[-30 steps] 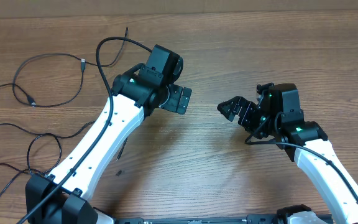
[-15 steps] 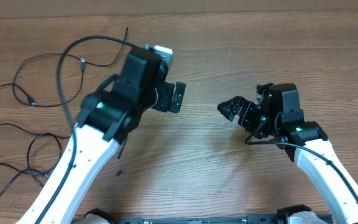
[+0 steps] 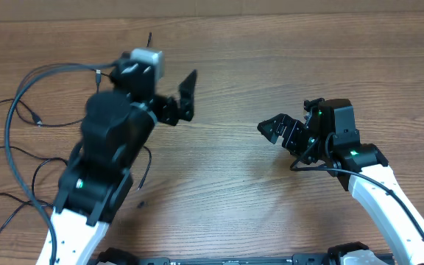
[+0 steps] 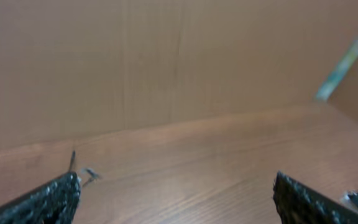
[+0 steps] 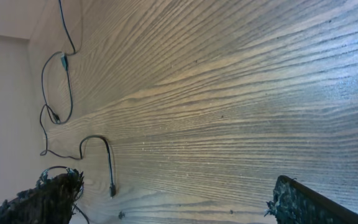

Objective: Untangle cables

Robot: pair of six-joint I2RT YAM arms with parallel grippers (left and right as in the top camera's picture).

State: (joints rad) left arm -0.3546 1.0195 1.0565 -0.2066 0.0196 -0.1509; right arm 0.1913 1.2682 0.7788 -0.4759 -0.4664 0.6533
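Note:
Several thin black cables (image 3: 22,110) lie in loose loops on the left of the wooden table (image 3: 234,59), with a small plug (image 3: 96,72) at the back. One strand (image 3: 145,171) runs out from under my left arm. My left gripper (image 3: 181,101) is raised above the table right of the loops, open and empty. It faces the back wall, where a cable tip (image 4: 73,160) shows by its left finger (image 4: 48,199). My right gripper (image 3: 272,128) hovers open and empty at centre right. Its view shows the cables (image 5: 65,68) far off and a plug end (image 5: 112,186).
A brown cardboard wall (image 4: 166,62) stands along the table's far edge. My left arm (image 3: 98,162) covers part of the cable area in the overhead view. Bare wood (image 3: 227,169) separates the two grippers.
My left arm has lifted and swung left and toward the back, carrying its open gripper away from the table's centre. The right arm and the cables have not moved.

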